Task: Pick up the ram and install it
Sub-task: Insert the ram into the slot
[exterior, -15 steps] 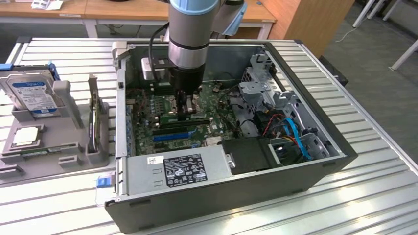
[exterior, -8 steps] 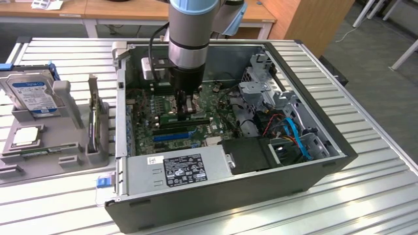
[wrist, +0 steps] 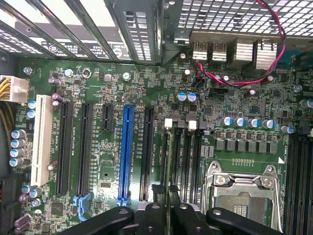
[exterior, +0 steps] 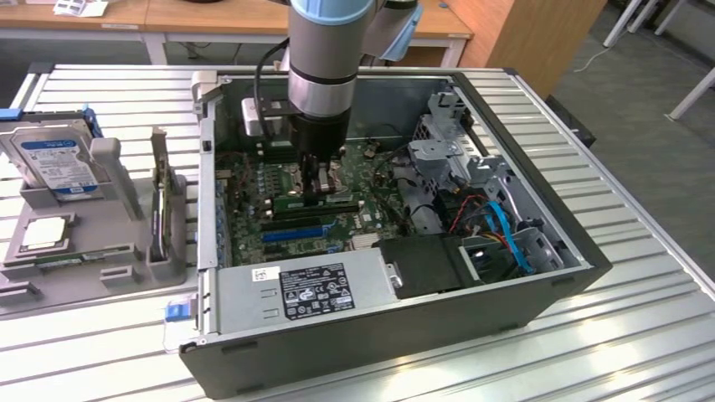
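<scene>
- The arm reaches straight down into an open computer case (exterior: 369, 360) that lies on its side on a ribbed metal table (exterior: 648, 335).
- The gripper (exterior: 321, 186) hangs low over the motherboard (exterior: 251, 180), near the middle of the case.
- In the wrist view the gripper (wrist: 168, 215) has its black fingers (wrist: 154, 215) drawn close together, pinching a thin board seen edge-on.
- That board is the ram (wrist: 169, 196). It is lined up lengthwise with the black memory slots (wrist: 188, 161), which sit between the expansion slots and the CPU socket (wrist: 244, 193).
- In the exterior view the ram (exterior: 318, 201) shows as a narrow green stick just under the fingertips, lying along the slots. Whether it is fully seated I cannot tell.
- Beside the memory slots run a blue expansion slot (wrist: 126, 152) and, farther off, a white one (wrist: 41, 139).
- The power supply (exterior: 307, 289), with its black label, fills the near corner of the case.
- To the exterior view's left, outside the case, a grey tray (exterior: 33, 293) holds a hard drive (exterior: 56, 163) with a blue label and an upright expansion card (exterior: 166, 209).
</scene>
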Controlling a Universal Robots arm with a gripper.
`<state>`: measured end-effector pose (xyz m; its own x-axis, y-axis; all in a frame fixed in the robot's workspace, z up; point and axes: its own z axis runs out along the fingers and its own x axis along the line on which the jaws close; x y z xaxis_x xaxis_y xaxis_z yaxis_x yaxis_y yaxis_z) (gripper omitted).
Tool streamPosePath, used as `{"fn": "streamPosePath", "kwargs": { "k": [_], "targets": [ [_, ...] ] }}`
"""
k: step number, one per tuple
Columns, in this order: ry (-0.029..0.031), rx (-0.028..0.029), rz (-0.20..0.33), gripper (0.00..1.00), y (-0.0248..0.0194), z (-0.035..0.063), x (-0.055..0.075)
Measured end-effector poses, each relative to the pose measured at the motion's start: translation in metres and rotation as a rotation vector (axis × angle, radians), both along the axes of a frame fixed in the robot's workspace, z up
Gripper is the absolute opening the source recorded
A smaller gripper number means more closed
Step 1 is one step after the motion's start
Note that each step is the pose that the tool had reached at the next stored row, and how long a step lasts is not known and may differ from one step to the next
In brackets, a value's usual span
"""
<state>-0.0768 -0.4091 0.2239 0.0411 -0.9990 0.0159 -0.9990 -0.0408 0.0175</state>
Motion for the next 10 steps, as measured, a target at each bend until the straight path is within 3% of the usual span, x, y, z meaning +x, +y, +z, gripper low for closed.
{"fn": "streamPosePath", "kwargs": {
  "k": [10],
  "targets": [
    [-0.0002, -0.0013, 0.0, 0.13, -0.0003, -0.0015, -0.0001]
  ]
}}
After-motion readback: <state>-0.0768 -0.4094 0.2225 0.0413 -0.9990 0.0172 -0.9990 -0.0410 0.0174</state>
